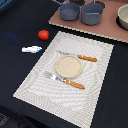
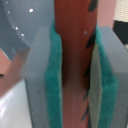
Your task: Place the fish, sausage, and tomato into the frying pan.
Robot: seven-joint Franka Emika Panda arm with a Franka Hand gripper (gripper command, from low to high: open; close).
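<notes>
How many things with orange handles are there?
2. The far utensil lies on the placemat just beyond the plate. The near fork lies on the plate's near side. I see none hidden.

One small glossy red ball, the tomato (image 1: pixel 44 34), near the desk's left edge. One small white toy fish with blue markings (image 1: pixel 31 49), just below the tomato. One brownish-red cylinder, the sausage (image 2: pixel 74 65), seen only in the wrist view. Two round dark-grey metal vessels at the desk's far edge: the shallower frying pan (image 1: pixel 69 12) and one taller grey pot (image 1: pixel 92 14). One pale bowl (image 1: pixel 123 17) at the far right corner. One round beige plate (image 1: pixel 68 66). Two orange-handled utensils: one knife (image 1: pixel 80 57) and one fork (image 1: pixel 64 80). One woven cream placemat (image 1: pixel 35 80). One pinkish-brown board (image 1: pixel 107 30).
</notes>
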